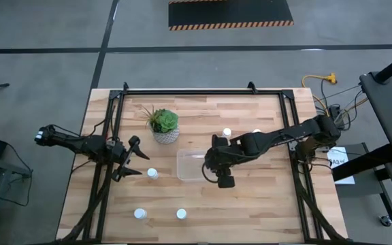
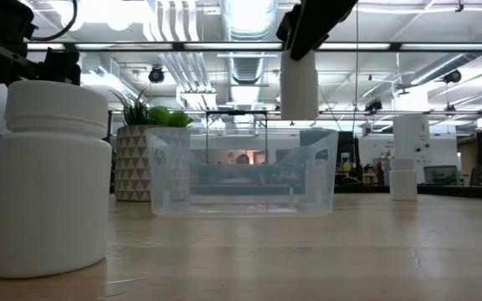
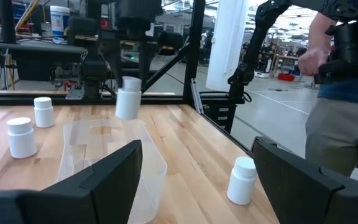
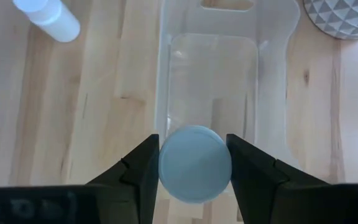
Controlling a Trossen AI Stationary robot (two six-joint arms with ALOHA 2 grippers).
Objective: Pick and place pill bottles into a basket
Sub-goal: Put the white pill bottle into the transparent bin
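Near edge of the tabletop (image 1: 250, 204): two bottles (image 1: 139, 214) stand untouched. Mid-tabletop: a third bottle (image 1: 152, 173) stands just beside the left end effector (image 1: 136, 162), whose fingers gape wide and hold nothing. The right end effector (image 4: 192, 163) is clamped on a bottle (image 4: 194, 163) above the clear basket (image 1: 190, 165), which appears to hold nothing yet. Beyond it stand two more bottles (image 1: 226, 133) and a plant (image 1: 163, 124). Judged progress: first placement under way; five remain.
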